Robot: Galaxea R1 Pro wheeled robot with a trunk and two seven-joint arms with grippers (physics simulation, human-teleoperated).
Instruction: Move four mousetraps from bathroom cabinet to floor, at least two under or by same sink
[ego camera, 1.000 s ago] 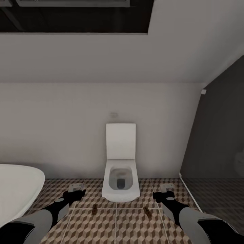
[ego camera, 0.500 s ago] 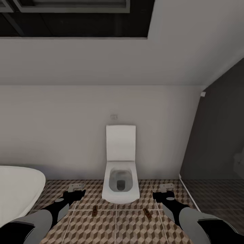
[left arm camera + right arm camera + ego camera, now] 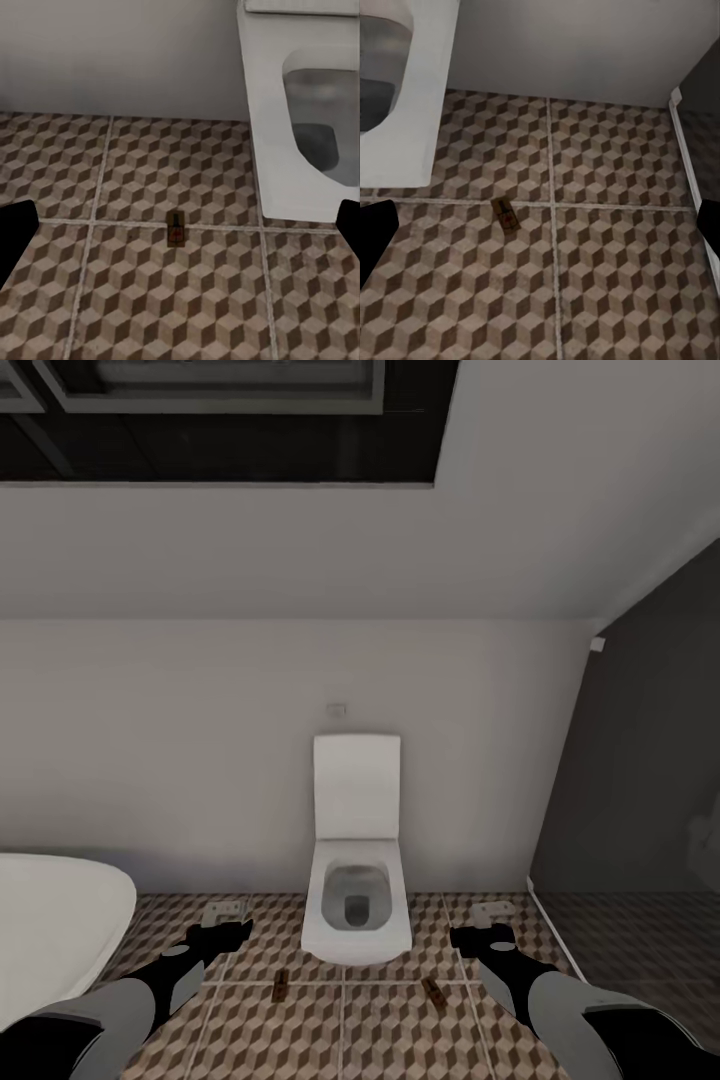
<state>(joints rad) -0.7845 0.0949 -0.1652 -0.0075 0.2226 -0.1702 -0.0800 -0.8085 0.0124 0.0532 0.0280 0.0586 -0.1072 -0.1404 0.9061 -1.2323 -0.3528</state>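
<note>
While both arms hang forward, two mousetraps lie on bathroom floor (image 3: 345,1040) before the toilet (image 3: 356,900): left mousetrap (image 3: 281,986) long axis toward the wall, right mousetrap (image 3: 434,991) slightly angled. Left gripper (image 3: 222,937) and right gripper (image 3: 470,938): jaws spread apart, empty. One bathtub (image 3: 50,930) at left

Left mousetrap (image 3: 280,987): you see it flat on the bathroom floor (image 3: 340,1040), ahead of your left gripper (image 3: 222,933).
Right mousetrap (image 3: 434,992): flat, slightly angled, near your right gripper (image 3: 468,937).
</note>
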